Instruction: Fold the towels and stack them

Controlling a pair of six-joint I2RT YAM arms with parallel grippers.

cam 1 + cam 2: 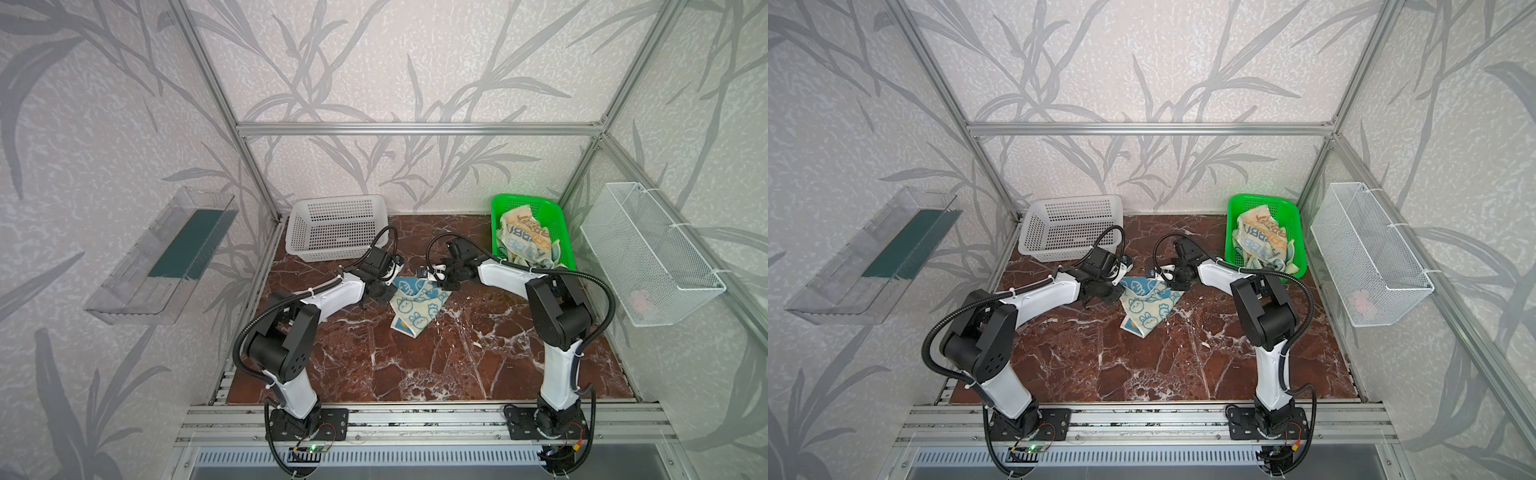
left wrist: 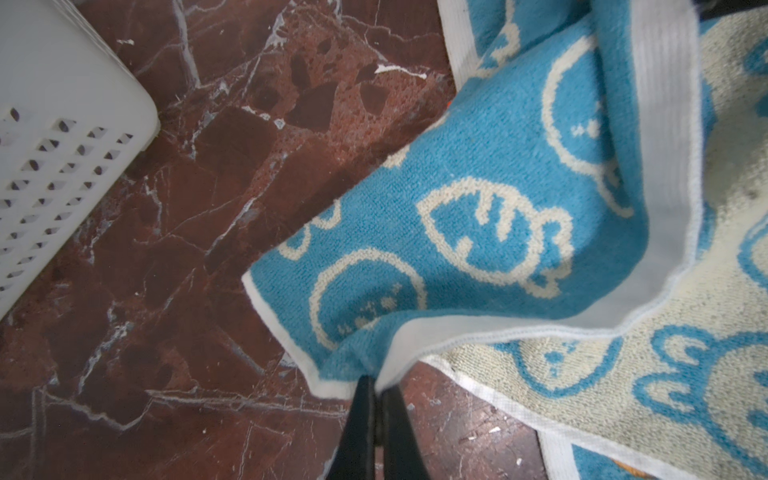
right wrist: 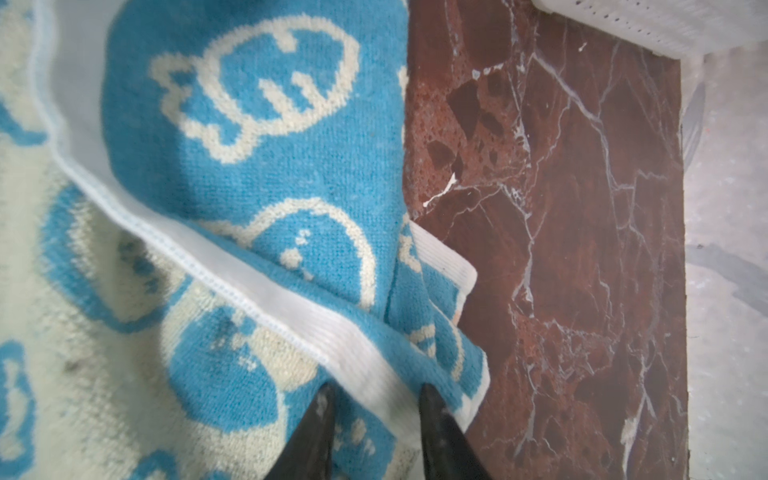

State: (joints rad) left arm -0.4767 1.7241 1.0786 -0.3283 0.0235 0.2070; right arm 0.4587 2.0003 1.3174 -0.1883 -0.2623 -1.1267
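A blue towel with cream rabbit faces (image 1: 419, 305) (image 1: 1148, 305) lies half folded on the marble table, with its cream underside showing toward the front. My left gripper (image 2: 376, 380) (image 1: 386, 291) is shut on the left corner of its folded edge. My right gripper (image 3: 376, 388) (image 1: 436, 279) stands open over the right corner, its fingertips (image 3: 324, 399) apart on either side of the white hem. A crumpled striped towel with "RABBIT" lettering (image 1: 525, 237) (image 1: 1262, 237) fills the green basket (image 1: 496, 224) at the back right. A pale cloth (image 1: 538, 261) peeks out beneath it.
A white perforated basket (image 1: 299, 245) (image 2: 50, 124) stands at the back left, close behind my left wrist. A wire basket (image 1: 648, 249) hangs on the right wall and a clear tray (image 1: 166, 249) on the left wall. Bare marble (image 1: 415, 365) stretches in front of the towel.
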